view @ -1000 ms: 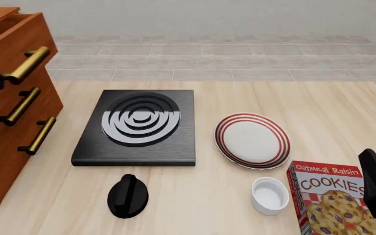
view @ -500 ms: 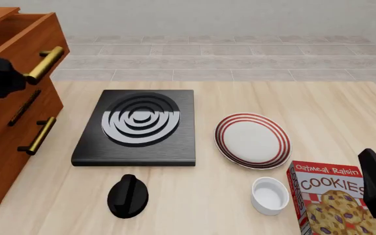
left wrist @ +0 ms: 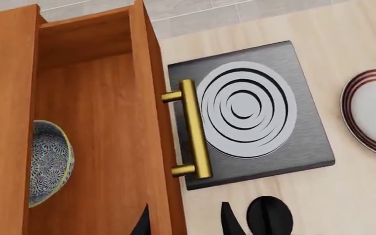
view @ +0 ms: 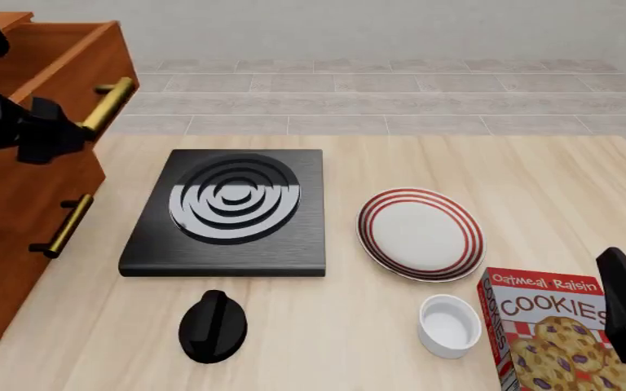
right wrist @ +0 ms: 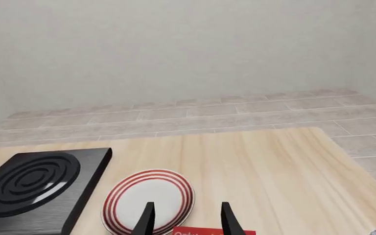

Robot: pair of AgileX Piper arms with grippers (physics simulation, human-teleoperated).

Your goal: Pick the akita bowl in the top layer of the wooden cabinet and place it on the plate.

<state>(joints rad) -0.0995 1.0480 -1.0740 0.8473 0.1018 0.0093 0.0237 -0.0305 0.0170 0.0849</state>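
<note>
The wooden cabinet (view: 14, 244) stood at the far left of the desk (view: 509, 175), well left of the stove (view: 229, 210). Its top layer (left wrist: 103, 142) was pulled out, brass handle (left wrist: 195, 128) jutting toward the stove. And there it was: the akita bowl (left wrist: 47, 164) sat inside that open drawer, tucked at the back under the cabinet's top, only partly showing. The left hand (left wrist: 182, 220) hovered above the drawer's front edge, fingers parted narrowly with nothing between them, one tip over the drawer's inside, the other on the stove's side.

The black square stove lay flat just right of the cabinet. In front of the stove rested a black knob-like object (view: 213, 326). Right of the stove, apart from it, sat the plate (view: 420, 234), bare. Beyond the plate's near-right edge stood a small white bowl (view: 450, 324), and just beside that the cookie box (view: 557, 334). The right hand (right wrist: 186, 220) hung near the cookie box, far from the stove, fingers apart at a narrow gap and holding nothing.
</note>
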